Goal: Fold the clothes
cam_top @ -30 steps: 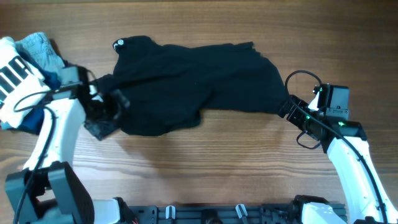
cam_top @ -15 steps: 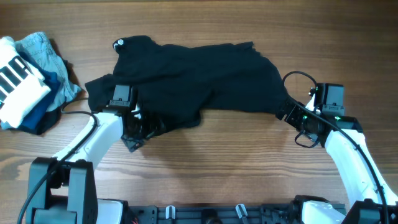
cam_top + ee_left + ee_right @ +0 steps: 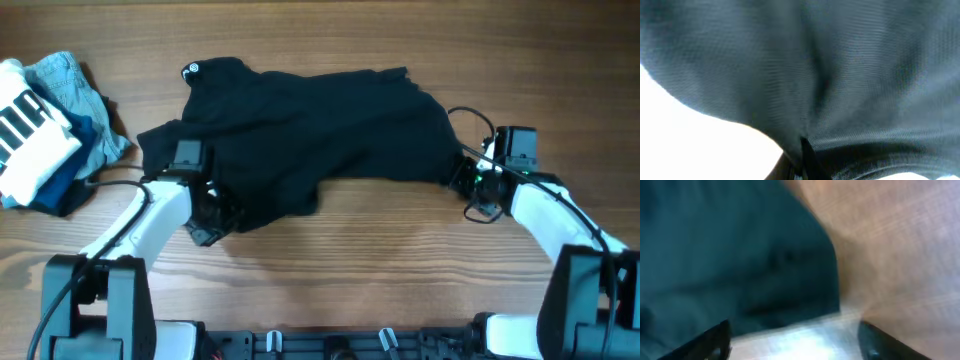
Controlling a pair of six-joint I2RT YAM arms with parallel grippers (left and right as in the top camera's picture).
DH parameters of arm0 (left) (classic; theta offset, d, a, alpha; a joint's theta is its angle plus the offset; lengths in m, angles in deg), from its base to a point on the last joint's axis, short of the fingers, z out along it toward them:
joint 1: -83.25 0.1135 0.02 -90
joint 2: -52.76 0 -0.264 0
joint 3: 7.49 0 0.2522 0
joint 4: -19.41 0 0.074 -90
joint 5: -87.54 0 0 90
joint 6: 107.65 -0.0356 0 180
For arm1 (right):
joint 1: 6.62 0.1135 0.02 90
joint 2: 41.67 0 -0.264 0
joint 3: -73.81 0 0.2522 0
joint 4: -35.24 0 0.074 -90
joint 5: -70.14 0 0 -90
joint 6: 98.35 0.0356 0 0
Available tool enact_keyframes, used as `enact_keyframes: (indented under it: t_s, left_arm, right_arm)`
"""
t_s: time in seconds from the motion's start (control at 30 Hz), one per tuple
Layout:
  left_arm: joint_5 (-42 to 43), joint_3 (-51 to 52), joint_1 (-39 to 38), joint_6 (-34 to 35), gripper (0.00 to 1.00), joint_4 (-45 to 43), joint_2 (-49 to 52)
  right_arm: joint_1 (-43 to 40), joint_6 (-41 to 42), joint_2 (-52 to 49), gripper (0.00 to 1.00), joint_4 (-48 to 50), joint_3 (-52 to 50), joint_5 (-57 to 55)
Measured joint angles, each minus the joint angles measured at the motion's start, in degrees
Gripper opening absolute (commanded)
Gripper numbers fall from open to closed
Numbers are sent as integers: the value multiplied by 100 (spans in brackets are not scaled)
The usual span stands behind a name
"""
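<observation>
On table (image 3: 380, 260) | black shirt (image 3: 310, 130) lies left-right, neck leftward | left jaws pinch it | right jaws apart

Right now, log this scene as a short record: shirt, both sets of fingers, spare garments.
shirt: black shirt, crumpled across the table, not yet folded
left fingers: shut on the shirt's lower left edge
right fingers: open at the shirt's right edge
spare garments: striped white garment and light blue garment, piled at the left edge
</observation>
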Motion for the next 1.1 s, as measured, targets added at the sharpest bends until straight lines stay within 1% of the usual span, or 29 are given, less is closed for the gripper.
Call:
enact_keyframes:
  t_s: [0.07,0.13,0.17,0.27,0.43,0.53,0.6,0.73,0.77,0.83,0.87,0.93,1.03,1.1]
  left_arm:
    - [2,2,308,-90,4,214,-17]
    - [2,2,595,-192,4,245,-101]
    - [4,2,702,-232,4,240,-149]
    - [28,2,1078,-289,4,229,-326]
    - [111,2,1147,-302,4,199,-352]
    - [114,2,1154,-466,4,175,-352]
    - [140,-24,1211,-608,4,216,-352]
    - [610,-378,1502,-977,4,407,-352]
    - [822,-538,1578,-1075,14,411,-352]
    - [1054,-693,1646,-1235,62,378,-356]
    - [1126,-723,1663,-1270,69,369,-358]
    - [1204,-730,1674,-1311,72,385,-358]
    - [1292,-732,1674,-1329,71,551,-358]
    - [1394,-734,1672,-1335,70,883,-358]
  right_arm:
    - [0,170,-177,40,356,35,76]
    - [-4,330,-339,8,632,48,109]
    - [-4,343,-400,5,691,50,109]
    - [-15,509,-570,4,719,59,243]
    - [-31,509,-566,4,345,103,498]
    - [-105,485,-520,4,70,149,507]
    - [-382,291,-345,4,-560,352,234]
    - [-748,-188,221,4,-935,1185,22]
    - [-754,-278,407,4,-994,1414,-4]
    - [-743,-382,614,4,-1241,1620,-33]
    - [-737,-422,654,4,-1386,1633,-55]
    - [-737,-450,608,4,-1617,1580,-94]
    - [-737,-468,476,4,-1725,1390,-186]
    - [-737,-468,415,4,-1788,1333,-243]
